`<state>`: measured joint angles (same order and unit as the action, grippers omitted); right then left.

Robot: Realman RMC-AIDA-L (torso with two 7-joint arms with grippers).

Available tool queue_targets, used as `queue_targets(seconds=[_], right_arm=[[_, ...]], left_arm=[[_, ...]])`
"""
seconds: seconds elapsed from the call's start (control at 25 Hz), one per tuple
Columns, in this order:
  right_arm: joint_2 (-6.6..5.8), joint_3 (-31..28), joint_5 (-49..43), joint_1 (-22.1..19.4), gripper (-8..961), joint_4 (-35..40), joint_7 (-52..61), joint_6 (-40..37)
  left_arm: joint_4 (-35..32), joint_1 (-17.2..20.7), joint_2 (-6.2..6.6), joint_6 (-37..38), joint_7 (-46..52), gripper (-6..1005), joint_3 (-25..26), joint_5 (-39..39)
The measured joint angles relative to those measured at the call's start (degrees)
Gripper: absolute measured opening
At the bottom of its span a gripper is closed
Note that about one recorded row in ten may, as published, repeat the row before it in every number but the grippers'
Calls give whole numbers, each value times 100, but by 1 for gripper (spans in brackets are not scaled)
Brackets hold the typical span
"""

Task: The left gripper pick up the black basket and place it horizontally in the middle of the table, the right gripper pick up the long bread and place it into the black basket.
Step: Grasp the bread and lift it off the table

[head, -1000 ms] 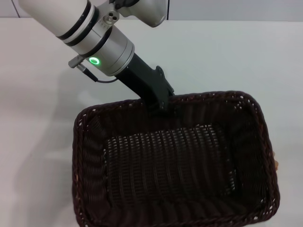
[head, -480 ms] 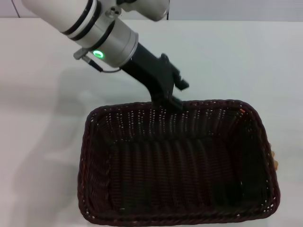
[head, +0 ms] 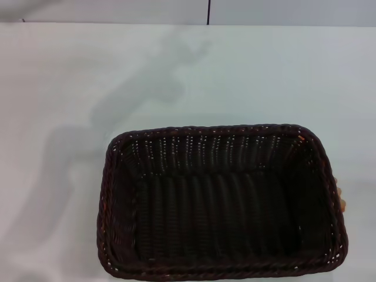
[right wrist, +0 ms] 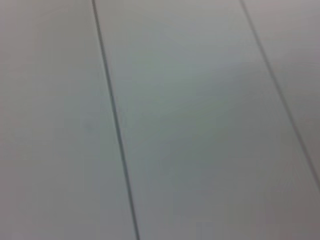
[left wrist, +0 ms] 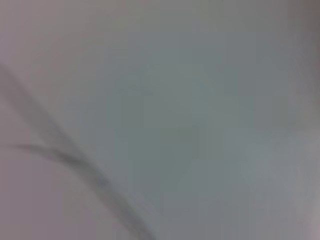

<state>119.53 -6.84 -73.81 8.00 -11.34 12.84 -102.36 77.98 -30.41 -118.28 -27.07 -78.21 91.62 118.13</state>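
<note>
- The black basket sits flat on the table, long side running left to right, in the near middle of the head view, with nothing inside it.
- Neither the left gripper nor the right gripper appears in any view; only a grey arm-shaped shadow lies across the tabletop beyond and to the left of the basket. Whether their fingers are spread or closed cannot be told.
- A small tan-orange sliver pokes out at the basket's right edge, touching or just beside the rim; it is probably the long bread, though nearly all of it is hidden by the basket wall.
- The basket is dark woven wicker, with a braided rim, rounded corners and open-weave sides sloping down to a ribbed floor. It looks light and fairly stiff, and the rim is the natural place to pinch it.
- The bread, judged from the sliver alone, is likely soft and easily dented; a gentle hold across its middle would suit it best, and the tight spot against the basket wall may make the reach awkward.
- The table is plain, smooth white, likely slick enough for the basket to slide if nudged.
- Both wrist views show only pale blank surfaces with thin dark lines.
</note>
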Motion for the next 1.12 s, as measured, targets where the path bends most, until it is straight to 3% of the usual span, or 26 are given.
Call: queue_targets(seconds=[0.08,0.2,0.24,0.28,0.36,0.4,0.44,0.48,0.6,0.64,0.84,1.12], right_arm=[[0,150,-2,0,845,-7,-45,0],[0,403,-2,17,845,-15,-80,14],[0,583,-3,41,845,-27,-101,40],[0,583,-3,41,845,-27,-101,40],[0,785,-3,69,845,-45,-114,63],[0,915,-3,81,845,-49,-118,73],[-4,1171,-2,100,845,-51,-121,103],[-5,1314,-3,108,845,-52,-122,129],[-3,1611,-3,113,844,-60,-123,198],[0,1955,-3,119,844,-77,-124,328],[1,2387,-2,158,844,-183,-124,685],[-3,2746,-80,460,844,-257,-125,1386]], left_arm=[[2,475,9,2205,40,673,-940,21],[-310,766,5,4416,312,774,-1593,542],[-794,933,-2,6009,856,808,-1982,1198],[-794,933,-2,6009,856,808,-1982,1198],[-1457,1049,-7,7204,1878,808,-2114,1942],[-1457,1049,-7,7204,1878,808,-2114,1942],[-1751,1098,-2,7618,2475,808,-2109,2237],[-2447,1154,15,8269,3926,808,-1920,2743],[-3635,1085,12,8765,6007,808,-1429,2985],[-4305,1015,12,8924,6946,808,-1249,3022],[-5066,995,-4,9159,7610,808,-1047,3016],[-5296,917,9,9233,7507,808,-1060,3048]])
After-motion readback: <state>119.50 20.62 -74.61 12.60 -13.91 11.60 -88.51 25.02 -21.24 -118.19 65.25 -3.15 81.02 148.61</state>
